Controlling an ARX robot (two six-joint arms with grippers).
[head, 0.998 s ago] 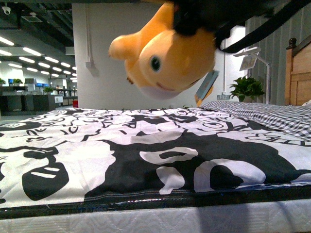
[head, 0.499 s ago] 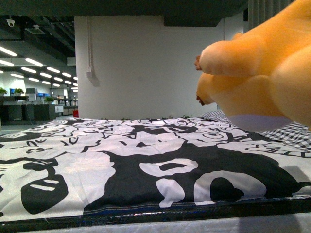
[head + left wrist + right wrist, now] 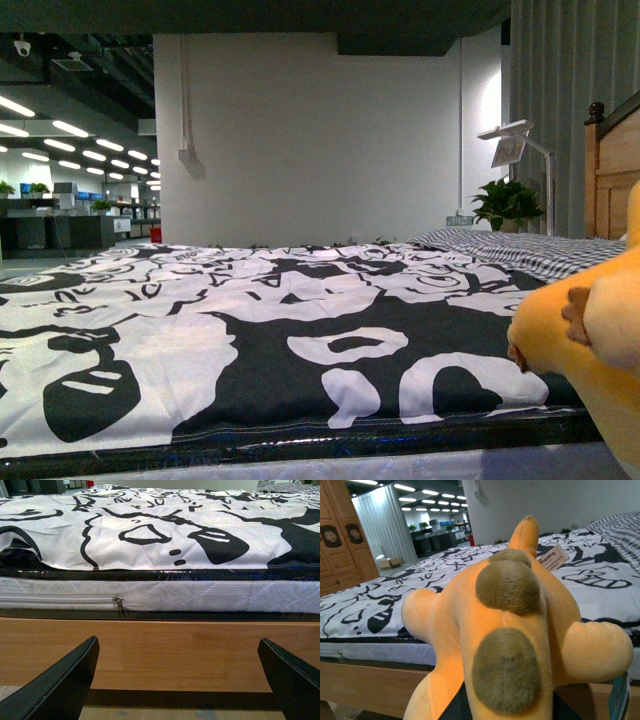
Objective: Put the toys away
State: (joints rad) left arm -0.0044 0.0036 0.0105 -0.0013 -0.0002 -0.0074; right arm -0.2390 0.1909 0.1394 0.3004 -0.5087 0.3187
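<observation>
The orange plush animal [image 3: 510,630] fills the right wrist view, brown nubs along its back and a paper hang tag [image 3: 553,557] near its far end. My right gripper is shut on it, the fingers hidden beneath the plush. In the front view only a part of the plush animal [image 3: 590,350] shows at the lower right, in front of the bed's near edge. My left gripper [image 3: 180,680] is open and holds nothing, its two dark fingers [image 3: 55,685] wide apart, low before the wooden bed frame [image 3: 165,650].
A bed with a black-and-white patterned cover [image 3: 250,320] spans the front view, over a white mattress [image 3: 200,595]. A checked blanket [image 3: 530,250], wooden headboard [image 3: 610,170], lamp [image 3: 515,140] and potted plant [image 3: 505,200] are at the far right. A wooden wardrobe [image 3: 340,540] shows in the right wrist view.
The plush hung high over the bed a second ago, then swung right and close to the camera. It now sits low at the lower right edge.
</observation>
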